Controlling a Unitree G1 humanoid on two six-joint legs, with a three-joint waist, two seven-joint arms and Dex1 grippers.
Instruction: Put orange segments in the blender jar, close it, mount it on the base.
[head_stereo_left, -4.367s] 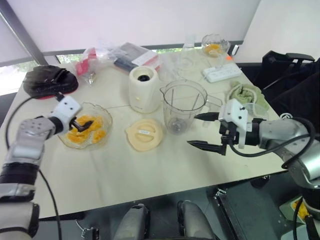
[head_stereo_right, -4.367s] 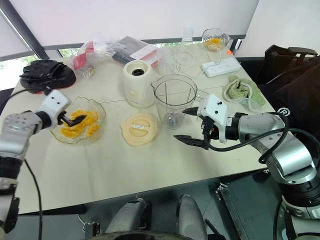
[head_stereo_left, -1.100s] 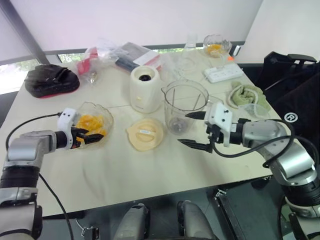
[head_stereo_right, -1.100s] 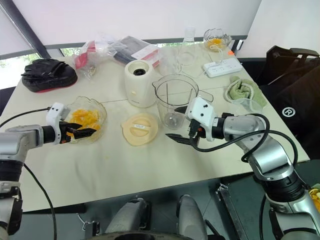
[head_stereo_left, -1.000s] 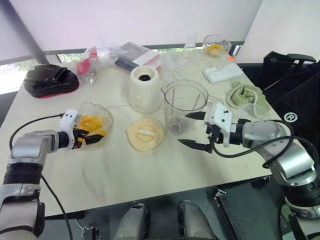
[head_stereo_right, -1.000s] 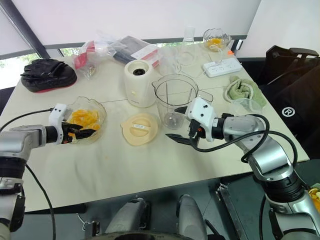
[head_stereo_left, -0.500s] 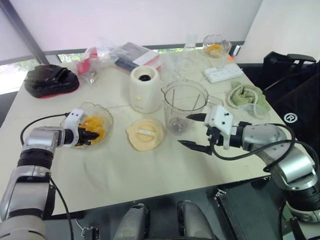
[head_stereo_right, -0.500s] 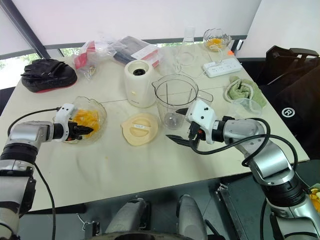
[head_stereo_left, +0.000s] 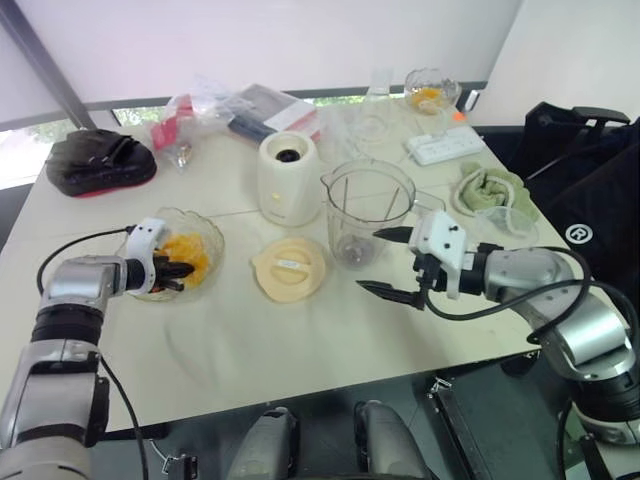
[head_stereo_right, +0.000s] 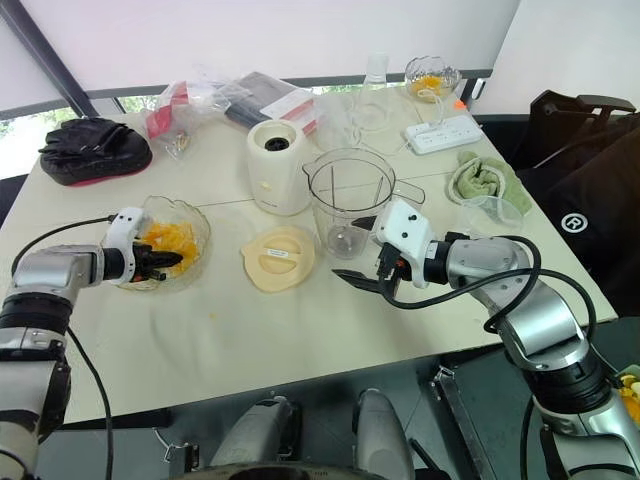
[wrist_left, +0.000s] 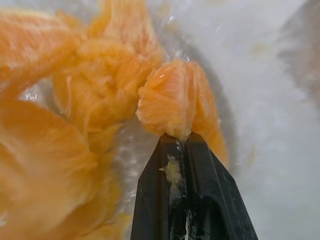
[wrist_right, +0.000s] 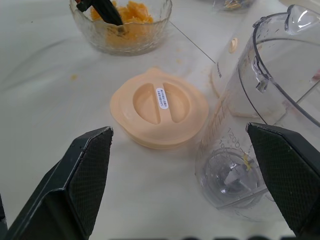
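Note:
A glass bowl (head_stereo_left: 214, 248) of orange segments stands at the table's left. My left gripper (head_stereo_left: 180, 271) reaches into it from the left. In the left wrist view it (wrist_left: 181, 141) is shut on an orange segment (wrist_left: 175, 105), pinched at the fingertips. The clear blender jar (head_stereo_left: 368, 205) stands upright mid-table, with no segments in it. Its cream lid (head_stereo_left: 289, 267) lies flat in front and to its left, and the white base (head_stereo_left: 289, 180) is behind. My right gripper (head_stereo_left: 369, 260) is open wide just right of the jar, touching nothing.
A black pouch (head_stereo_left: 100, 160) and plastic bags (head_stereo_left: 240, 105) lie at the back left. At the back right are a power strip (head_stereo_left: 446, 146) and a second glass bowl (head_stereo_left: 428, 92). A green cloth (head_stereo_left: 490, 190) is at the right edge. A small orange scrap (head_stereo_right: 213, 317) lies on the table.
My left gripper has moved from above the bowl down in among the segments and shut on one. The right gripper has stayed beside the jar, still open.

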